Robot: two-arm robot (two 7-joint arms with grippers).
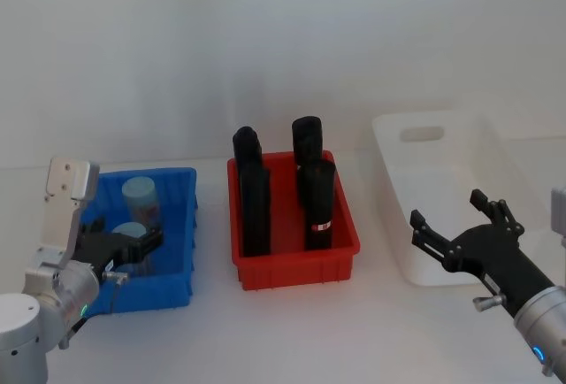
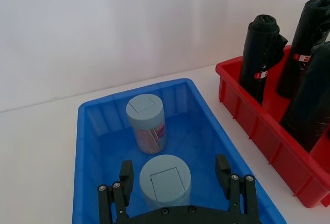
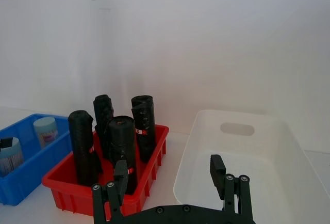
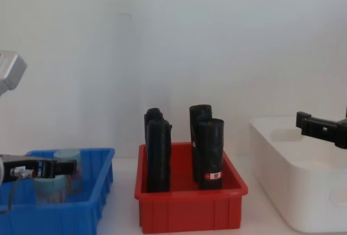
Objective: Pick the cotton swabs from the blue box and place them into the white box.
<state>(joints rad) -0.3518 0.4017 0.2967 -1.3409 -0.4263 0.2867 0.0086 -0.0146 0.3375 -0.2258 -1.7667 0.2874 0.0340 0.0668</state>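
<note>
Two cotton swabs tubs with pale blue lids stand in the blue box (image 1: 179, 225) at the left. My left gripper (image 2: 174, 171) is open and lowered into the box, one finger on each side of the nearer tub (image 2: 165, 180) with a gap to each. The farther tub (image 2: 147, 121) stands free behind it. In the head view the left gripper (image 1: 133, 251) sits at that near tub (image 1: 128, 230). My right gripper (image 1: 447, 209) hangs open and empty over the front part of the white box (image 1: 389, 149), which has nothing in it.
Between the two boxes is a red bin (image 1: 296, 269) with several tall black rolls (image 1: 252, 198) standing upright, rising well above its rim. A pale wall runs close behind everything. Bare white table lies in front of the bins.
</note>
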